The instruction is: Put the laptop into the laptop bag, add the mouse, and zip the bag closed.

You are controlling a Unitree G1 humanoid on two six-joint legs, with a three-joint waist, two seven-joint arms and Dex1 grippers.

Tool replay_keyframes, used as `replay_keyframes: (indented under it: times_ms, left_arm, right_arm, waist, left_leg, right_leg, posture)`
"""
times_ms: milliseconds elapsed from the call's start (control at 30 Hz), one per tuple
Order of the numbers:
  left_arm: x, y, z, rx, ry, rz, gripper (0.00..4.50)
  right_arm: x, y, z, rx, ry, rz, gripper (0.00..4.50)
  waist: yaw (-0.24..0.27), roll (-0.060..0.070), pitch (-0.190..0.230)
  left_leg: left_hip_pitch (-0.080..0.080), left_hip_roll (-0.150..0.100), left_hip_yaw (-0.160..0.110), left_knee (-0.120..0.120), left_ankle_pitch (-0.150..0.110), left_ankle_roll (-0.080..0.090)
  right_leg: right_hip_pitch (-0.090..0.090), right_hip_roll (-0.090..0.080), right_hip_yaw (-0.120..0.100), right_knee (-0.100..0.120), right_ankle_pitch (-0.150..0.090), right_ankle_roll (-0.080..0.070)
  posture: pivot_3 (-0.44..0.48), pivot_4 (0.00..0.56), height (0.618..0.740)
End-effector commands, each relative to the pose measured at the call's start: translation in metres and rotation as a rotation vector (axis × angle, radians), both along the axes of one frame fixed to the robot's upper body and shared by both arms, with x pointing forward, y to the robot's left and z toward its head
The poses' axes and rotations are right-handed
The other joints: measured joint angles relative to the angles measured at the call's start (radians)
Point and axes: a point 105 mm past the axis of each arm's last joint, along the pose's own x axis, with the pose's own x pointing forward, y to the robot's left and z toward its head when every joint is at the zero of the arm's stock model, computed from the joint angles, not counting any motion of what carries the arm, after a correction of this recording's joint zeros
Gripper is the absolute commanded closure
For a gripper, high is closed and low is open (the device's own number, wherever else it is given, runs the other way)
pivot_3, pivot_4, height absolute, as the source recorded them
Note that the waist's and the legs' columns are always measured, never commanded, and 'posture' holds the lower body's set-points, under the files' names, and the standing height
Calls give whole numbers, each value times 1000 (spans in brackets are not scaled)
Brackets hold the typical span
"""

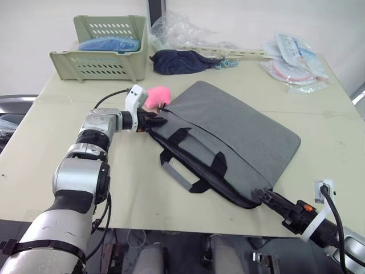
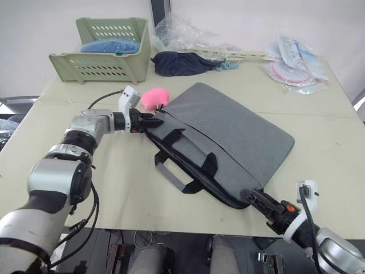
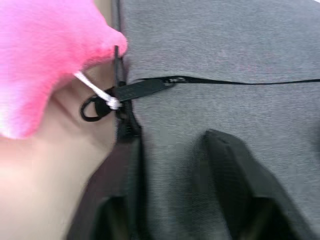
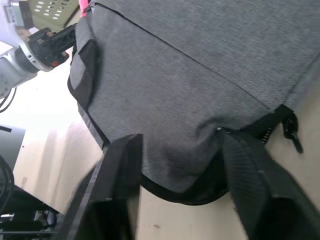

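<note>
The laptop bag (image 1: 228, 140) lies flat on the tabletop (image 1: 331, 142), a grey woven-fabric sleeve with black edging and two black strap handles (image 1: 194, 162) falling off its near long edge.

The left hand (image 1: 153, 121) is at the bag's far-left corner, beside the pink soft blob (image 1: 157, 96). In the left wrist view its fingers (image 3: 235, 165) stand spread over the grey fabric, gripping nothing. The zipper pull (image 3: 145, 89), a flat black tab with a small ring, lies just ahead of them. Judged purpose: to take the pull or pin that corner for zipping.

The right hand (image 1: 268, 197) is at the bag's opposite, near corner. In the right wrist view its fingers (image 4: 120, 175) straddle the rounded corner, parted; whether they press the fabric cannot be told. A second black zipper pull (image 4: 291, 132) hangs beside that corner. Likely this hand steadies the bag.

Laptop and mouse are presumably inside the bag.
</note>
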Motion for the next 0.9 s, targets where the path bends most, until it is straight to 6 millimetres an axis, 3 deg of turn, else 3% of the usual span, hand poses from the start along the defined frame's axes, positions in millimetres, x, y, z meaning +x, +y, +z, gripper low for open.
replay_keyframes:
  times_ms: [33, 67, 100, 367, 567, 667, 700, 733, 900]
  left_arm:
    - [-4, 5, -4, 13, 24, -18, 4500]
    - [-5, 7, -7, 12, 33, -22, 4500]
    - [-7, 8, -9, 14, 40, -24, 4500]
    - [-14, 18, -20, -7, 82, -23, 4500]
    - [-21, 42, -17, -37, 85, 13, 4500]
    - [-24, 49, -17, -45, 89, 32, 4500]
    - [-25, 50, -17, -45, 89, 29, 4500]
    - [-26, 49, -17, -46, 89, 26, 4500]
    - [-27, 47, -15, -58, 86, 31, 4500]
  right_arm:
    - [2, -4, 5, 21, -30, 3, 4005]
    - [4, -5, 4, 15, -29, 6, 4416]
    - [5, -7, 4, 11, -28, 8, 4473]
    - [7, -24, 4, -32, -21, 37, 4473]
    - [7, -43, 0, -115, 6, 56, 4473]
    - [2, -51, 1, -101, 16, 77, 3505]
    - [1, -55, 0, -117, 25, 72, 3364]
    - [1, -59, -2, -126, 33, 65, 2758]
    - [11, -66, -12, -138, 51, 19, 616]
  waist:
    - [0, 0, 0]
    - [-1, 0, 0]
    - [-1, 0, 0]
    - [0, 0, 0]
    - [-11, -1, -1]
    - [-13, -1, -1]
    - [-13, -1, -1]
    - [-13, -1, -1]
    - [-12, -2, -2]
  left_leg:
    - [0, 0, 0, 0, 0, 0]
    - [0, 0, 0, 0, 0, 0]
    - [0, 0, 1, 0, 0, 0]
    - [0, 0, 1, 0, 0, 0]
    - [1, 1, 2, 0, 0, 1]
    - [1, 1, 1, 0, 0, 1]
    - [1, 1, 1, 0, 0, 1]
    - [1, 1, 2, 0, 0, 0]
    - [1, 1, 2, 1, 0, 0]
  right_leg:
    - [0, 0, 0, 0, 0, 0]
    - [0, 0, 0, 0, 0, 0]
    - [0, 0, 0, 0, 0, 0]
    - [0, 0, 0, 0, 0, 0]
    - [0, 0, 1, 0, 0, 0]
    - [0, 1, 1, 1, 0, 0]
    - [0, 1, 1, 1, 0, 0]
    - [0, 0, 1, 1, 0, 0]
    - [0, 0, 1, 1, 0, 0]
  posture:
    - [0, 150, 740]
    - [0, 150, 740]
    - [0, 150, 740]
    - [0, 150, 740]
    - [0, 150, 740]
    - [0, 150, 740]
    - [0, 150, 740]
    - [0, 150, 740]
    - [0, 150, 740]
